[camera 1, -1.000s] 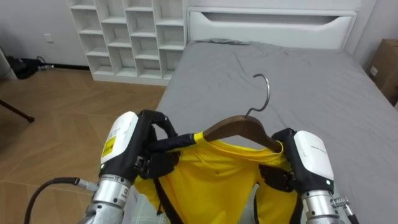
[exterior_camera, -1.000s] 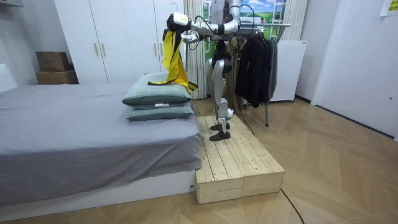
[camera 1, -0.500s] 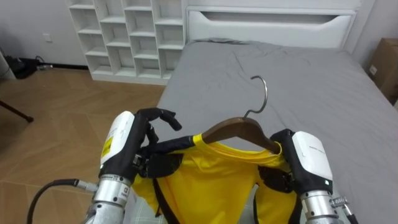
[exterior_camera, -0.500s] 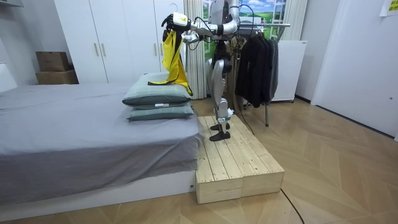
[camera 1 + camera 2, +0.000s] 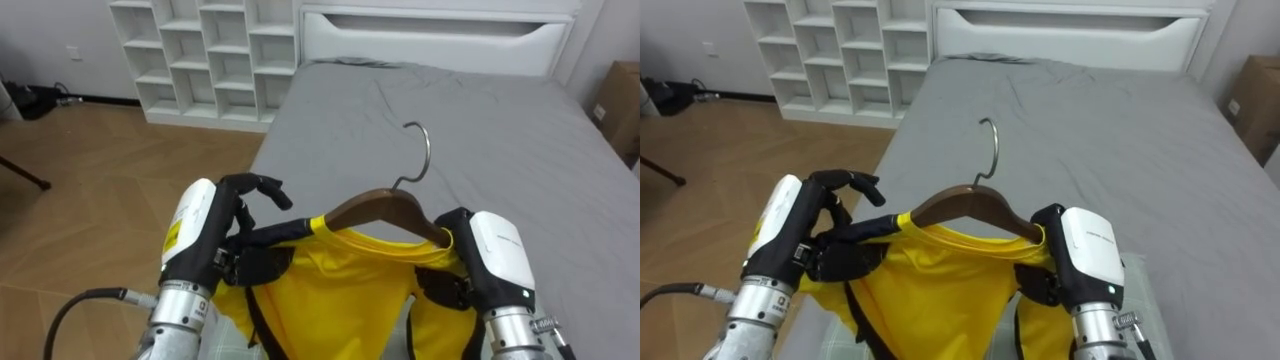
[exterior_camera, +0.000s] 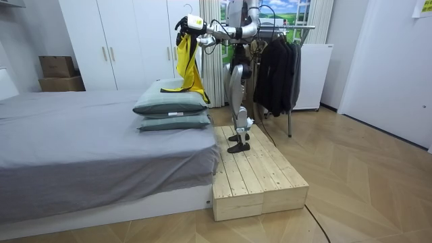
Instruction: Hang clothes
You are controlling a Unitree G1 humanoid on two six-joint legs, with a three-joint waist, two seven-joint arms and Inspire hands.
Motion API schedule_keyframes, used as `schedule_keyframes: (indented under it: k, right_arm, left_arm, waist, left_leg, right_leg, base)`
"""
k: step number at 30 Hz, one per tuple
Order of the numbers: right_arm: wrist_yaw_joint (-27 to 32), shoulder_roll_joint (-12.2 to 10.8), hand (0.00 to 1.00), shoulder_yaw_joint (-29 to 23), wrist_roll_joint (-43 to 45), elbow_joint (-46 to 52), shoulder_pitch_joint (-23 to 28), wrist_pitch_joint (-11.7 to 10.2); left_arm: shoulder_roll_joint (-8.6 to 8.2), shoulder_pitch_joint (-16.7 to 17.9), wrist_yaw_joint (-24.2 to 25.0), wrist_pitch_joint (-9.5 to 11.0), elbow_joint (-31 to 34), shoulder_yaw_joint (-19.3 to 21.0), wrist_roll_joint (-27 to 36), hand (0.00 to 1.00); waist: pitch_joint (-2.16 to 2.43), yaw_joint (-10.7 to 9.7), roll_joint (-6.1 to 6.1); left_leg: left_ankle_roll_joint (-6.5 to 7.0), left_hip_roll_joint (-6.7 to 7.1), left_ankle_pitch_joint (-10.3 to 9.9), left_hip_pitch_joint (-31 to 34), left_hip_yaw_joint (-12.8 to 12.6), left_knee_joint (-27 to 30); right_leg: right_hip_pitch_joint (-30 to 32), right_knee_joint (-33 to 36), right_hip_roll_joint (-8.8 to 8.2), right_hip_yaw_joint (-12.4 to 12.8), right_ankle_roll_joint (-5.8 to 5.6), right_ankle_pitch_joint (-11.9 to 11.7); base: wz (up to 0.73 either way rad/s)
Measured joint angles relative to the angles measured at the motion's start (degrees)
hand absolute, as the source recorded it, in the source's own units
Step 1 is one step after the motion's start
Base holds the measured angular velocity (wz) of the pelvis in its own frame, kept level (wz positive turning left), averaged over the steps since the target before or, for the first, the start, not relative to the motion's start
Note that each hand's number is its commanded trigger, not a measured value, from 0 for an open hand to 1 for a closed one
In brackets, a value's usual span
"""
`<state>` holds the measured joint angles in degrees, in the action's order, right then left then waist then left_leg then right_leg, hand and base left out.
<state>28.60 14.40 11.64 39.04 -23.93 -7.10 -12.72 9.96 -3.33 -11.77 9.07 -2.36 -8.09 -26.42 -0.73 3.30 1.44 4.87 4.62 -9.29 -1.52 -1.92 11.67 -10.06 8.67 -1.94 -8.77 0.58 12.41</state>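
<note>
Between the two raised hands hangs a yellow shirt (image 5: 340, 285) on a brown wooden hanger (image 5: 385, 207), high over the near end of the grey bed (image 5: 500, 130). Left hand (image 5: 215, 235) first: it has the shirt's shoulder pinched, lower fingers and thumb curled into the cloth right at the hanger's left tip, while the upper fingers arch up clear of the cloth and touch nothing. Now the right hand (image 5: 490, 255): it sits against the hanger's other tip, its white back to the camera. Its fingers are tucked under the yellow cloth, so I cannot tell whether they grip.

The metal hook (image 5: 425, 150) stands up just beyond the hands, about midway between them, curling over and caught on nothing. Below both hands the shirt drops in loose folds, dark trim lines running down its front.

Beyond the hands the bed runs away to a white headboard (image 5: 430, 35). Off past the left hand there is wooden floor (image 5: 100, 190) and a white shelf unit (image 5: 205, 60).

From the room view, the robot stands upright on a pale wooden platform (image 6: 260, 179) set against the bed, arms stretched out over it. The shirt dangles from its hands above a stack of pillows (image 6: 172, 111). Behind its back, well apart from both hands, stands a rack (image 6: 277, 74) of dark clothes.
</note>
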Motion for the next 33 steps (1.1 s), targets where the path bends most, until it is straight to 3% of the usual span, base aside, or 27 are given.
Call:
schedule_keyframes:
  k: [8, 16, 19, 22, 27, 33]
  right_arm:
    - [0.37, 0.00, 1.00, 0.08, -0.49, -0.49, 0.02, -1.14]
    - [3.96, 0.00, 1.00, -0.11, 0.06, 1.40, 0.03, -6.06]
    - [5.74, -0.22, 1.00, -0.11, 2.47, 2.67, -0.04, -6.02]
    - [6.33, -0.51, 1.00, -0.62, 3.69, 2.70, -0.11, -6.03]
    - [6.33, -1.02, 1.00, -0.64, 3.89, 2.76, -0.11, -6.01]
    - [6.10, -1.08, 1.00, 0.18, 4.01, 2.75, -0.02, -5.22]
  left_arm:
    - [-0.01, 0.01, -1.94, 0.22, 0.44, 0.02, 0.09, 0.00]
    - [1.56, 0.00, -5.89, 2.26, 4.53, 2.60, 6.72, 0.00]
    - [2.18, 0.00, -6.78, 2.35, 4.68, 2.78, 9.76, 0.00]
    - [2.48, 0.00, -6.82, 2.35, 4.71, 2.82, 10.15, 0.00]
    - [2.82, 0.00, -7.75, 2.35, 4.69, 2.81, 10.17, 0.00]
    - [2.91, 0.53, -7.90, 2.36, 3.45, 2.80, 12.20, 0.00]
  waist:
    - [0.02, 0.46, 0.00]
    - [0.50, 1.74, 0.34]
    - [1.08, 2.98, 0.81]
    - [1.31, 4.13, 1.21]
    - [1.27, 4.91, 1.16]
    - [0.92, 4.88, 0.61]
  left_leg:
    - [-0.01, -0.07, 0.01, -0.07, -0.10, 0.04]
    - [-0.11, -0.09, 0.07, -0.09, 0.53, 0.00]
    - [-0.13, -0.11, 0.08, -0.40, 0.41, -0.11]
    - [-0.13, -0.09, 0.09, -0.62, 0.41, -0.11]
    - [-0.11, 0.00, 0.08, -0.79, 0.49, -0.14]
    - [-0.16, -0.05, 0.11, -1.34, 0.51, -0.31]
  right_leg:
    - [-0.06, -0.04, -0.01, -0.95, 0.00, 0.00]
    - [0.13, -0.04, 0.09, -1.76, 0.00, 0.00]
    - [-0.02, -0.05, 0.06, -1.68, 0.00, 0.00]
    - [-0.25, -0.04, 0.01, -2.01, 0.00, 0.00]
    - [-0.55, -0.08, -0.04, -2.09, 0.00, 0.00]
    - [-0.99, -0.09, 0.02, -1.99, 0.00, 0.00]
  base:
    - [0.00]
    - [0.03]
    - [-0.01]
    - [0.00]
    - [0.00]
    - [0.00]
